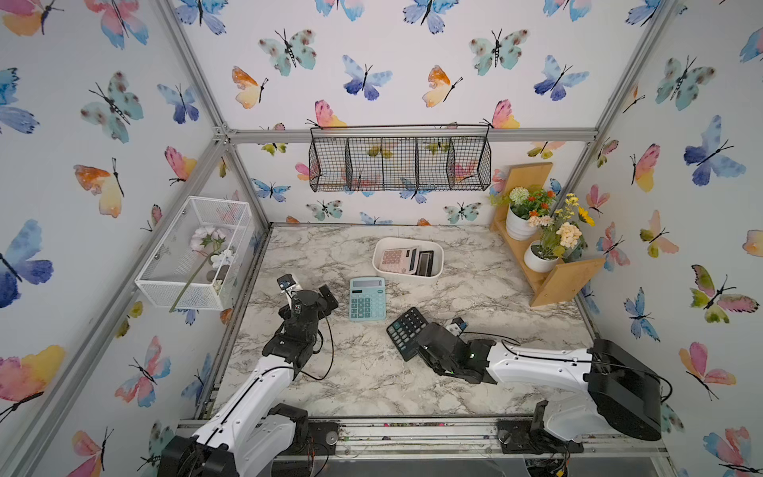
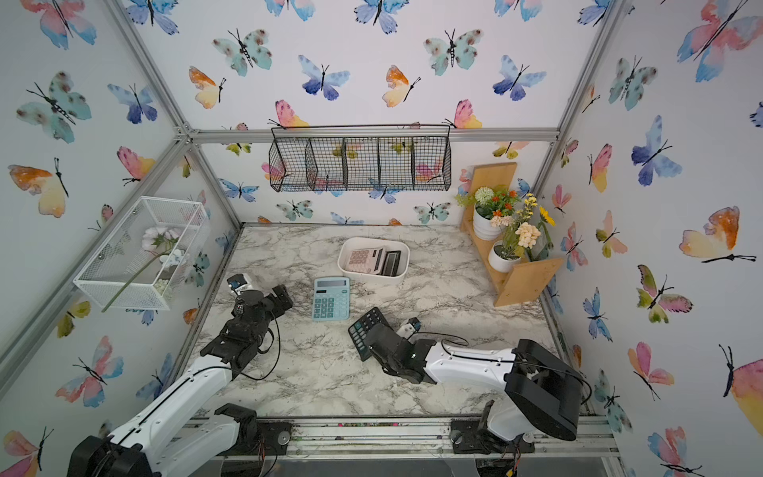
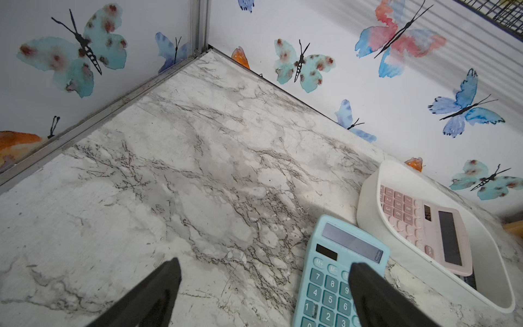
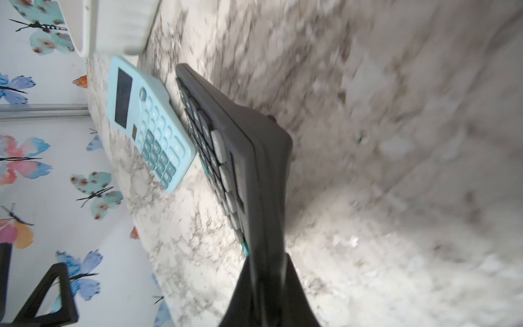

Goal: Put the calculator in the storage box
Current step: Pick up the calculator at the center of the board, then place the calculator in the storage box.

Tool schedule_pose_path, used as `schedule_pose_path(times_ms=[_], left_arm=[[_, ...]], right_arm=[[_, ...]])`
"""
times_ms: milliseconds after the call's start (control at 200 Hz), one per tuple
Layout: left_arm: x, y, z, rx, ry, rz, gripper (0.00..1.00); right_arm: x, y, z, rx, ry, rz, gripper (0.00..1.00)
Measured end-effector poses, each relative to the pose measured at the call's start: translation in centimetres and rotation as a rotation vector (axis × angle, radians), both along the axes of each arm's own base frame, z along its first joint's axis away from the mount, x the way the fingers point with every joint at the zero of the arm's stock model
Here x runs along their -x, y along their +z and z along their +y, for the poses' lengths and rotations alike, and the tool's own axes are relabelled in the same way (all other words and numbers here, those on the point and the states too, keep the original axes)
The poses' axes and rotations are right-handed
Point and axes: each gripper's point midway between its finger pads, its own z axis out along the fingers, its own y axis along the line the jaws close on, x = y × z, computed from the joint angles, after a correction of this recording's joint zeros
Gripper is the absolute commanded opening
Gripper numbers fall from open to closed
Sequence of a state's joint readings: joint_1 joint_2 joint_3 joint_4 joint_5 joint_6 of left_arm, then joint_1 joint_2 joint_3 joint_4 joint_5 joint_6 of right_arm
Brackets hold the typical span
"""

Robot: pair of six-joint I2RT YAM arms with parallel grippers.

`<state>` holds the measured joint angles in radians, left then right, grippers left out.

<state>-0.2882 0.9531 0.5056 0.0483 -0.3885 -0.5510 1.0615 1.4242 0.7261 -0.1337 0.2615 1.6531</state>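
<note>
Right tool is clamped tight on one end of the black calculator, its two fingers pinching the thin casing from both faces. That calculator is near the middle of the worktop, keys up and turned at a slant to the edges. The right wrist view shows it edge-on, and whether its far end rests on the worktop I cannot tell

Left tool is spread wide with nothing in it, nearer the worktop's left edge than the middle. In the left wrist view one finger overlaps the blue calculator. This one lies flat with its keys up, just beside the front wall of the storage box

The box stands near the middle of the worktop's back edge, well apart from the black calculator. Inside it lie a pink calculator and, against it, a darker one. A wooden shelf with potted flowers fills the back right corner
</note>
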Motion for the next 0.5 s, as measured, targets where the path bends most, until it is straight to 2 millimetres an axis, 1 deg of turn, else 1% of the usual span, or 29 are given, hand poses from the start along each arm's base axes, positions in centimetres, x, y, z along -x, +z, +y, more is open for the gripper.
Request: schedule_pose_path(times_ms=[95,150,220,305,365,441,496], left_arm=[[0.0,-0.1,0.0,-0.001,0.0,0.004,0.99],[0.0,-0.2,0.0,-0.002,0.0,0.006,0.99],[0.0,-0.3,0.0,-0.002,0.0,0.009,0.99],[-0.1,-0.4,0.0,-0.004,0.0,0.012,0.99],[-0.1,-0.4,0.0,-0.004,0.0,0.013,0.99],[-0.1,-0.4,0.0,-0.004,0.0,0.013,0.99],[-0.1,-0.4,0.0,-0.004,0.0,0.013,0.99]], right_arm=[[-1.7,0.3,-1.9,0.073,0.053,-0.011,0.01],[-2.6,0.6,-2.4,0.097,0.106,-0.01,0.02],[-3.6,0.8,-2.4,0.12,0.185,-0.012,0.02],[-4.4,1.0,-1.8,0.146,0.305,-0.017,0.02],[-4.8,1.3,-0.8,0.166,0.405,-0.032,0.02],[-4.7,1.9,0.2,0.19,0.528,-0.049,0.02],[-4.6,2.3,0.5,0.203,0.6,-0.06,0.02]])
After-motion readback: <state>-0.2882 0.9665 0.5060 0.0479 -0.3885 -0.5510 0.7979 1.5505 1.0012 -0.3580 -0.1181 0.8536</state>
